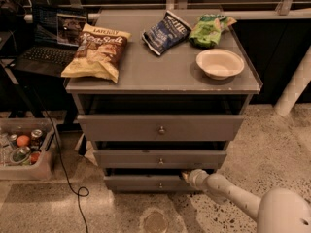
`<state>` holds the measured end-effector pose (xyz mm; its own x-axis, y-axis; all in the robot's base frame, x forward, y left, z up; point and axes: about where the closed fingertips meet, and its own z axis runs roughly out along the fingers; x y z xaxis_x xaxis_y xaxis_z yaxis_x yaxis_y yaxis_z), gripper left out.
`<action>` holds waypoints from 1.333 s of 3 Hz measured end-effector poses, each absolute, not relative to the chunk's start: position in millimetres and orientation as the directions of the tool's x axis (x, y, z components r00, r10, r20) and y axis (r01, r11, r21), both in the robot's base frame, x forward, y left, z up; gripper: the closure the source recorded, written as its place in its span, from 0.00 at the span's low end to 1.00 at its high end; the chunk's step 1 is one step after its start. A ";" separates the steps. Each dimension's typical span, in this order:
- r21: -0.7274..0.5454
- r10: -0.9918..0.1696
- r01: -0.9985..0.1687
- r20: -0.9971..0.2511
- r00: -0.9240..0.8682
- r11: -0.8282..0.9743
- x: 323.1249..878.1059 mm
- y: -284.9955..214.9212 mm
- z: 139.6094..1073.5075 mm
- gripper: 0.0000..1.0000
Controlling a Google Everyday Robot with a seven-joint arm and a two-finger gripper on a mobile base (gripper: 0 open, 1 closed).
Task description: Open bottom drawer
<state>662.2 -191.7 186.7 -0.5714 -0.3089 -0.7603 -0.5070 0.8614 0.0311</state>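
The bottom drawer (141, 182) is the lowest and narrowest grey front of the cabinet, with a small round knob (160, 185) at its centre. It stands slightly out, a dark gap above it. My gripper (186, 176) reaches in from the lower right on a pale arm and sits at the drawer's top right edge, right of the knob. Above it are the mid-sized drawer (160, 158) and the widest drawer (160, 127).
On the cabinet top (160, 72) lie a yellow chip bag (97, 52), a blue bag (165, 32), a green bag (209, 29) and a white bowl (219, 63). A laptop (51, 42) and a bin of cans (22, 149) stand left; a cable (68, 174) trails on the floor.
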 end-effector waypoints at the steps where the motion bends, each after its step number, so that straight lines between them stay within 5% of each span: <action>1: 0.050 -0.313 -0.519 -0.745 -0.588 0.854 658.4 -187.3 189.3 1.00; 4: 0.118 -0.305 -0.529 -0.703 -0.642 0.841 616.1 -202.3 195.4 1.00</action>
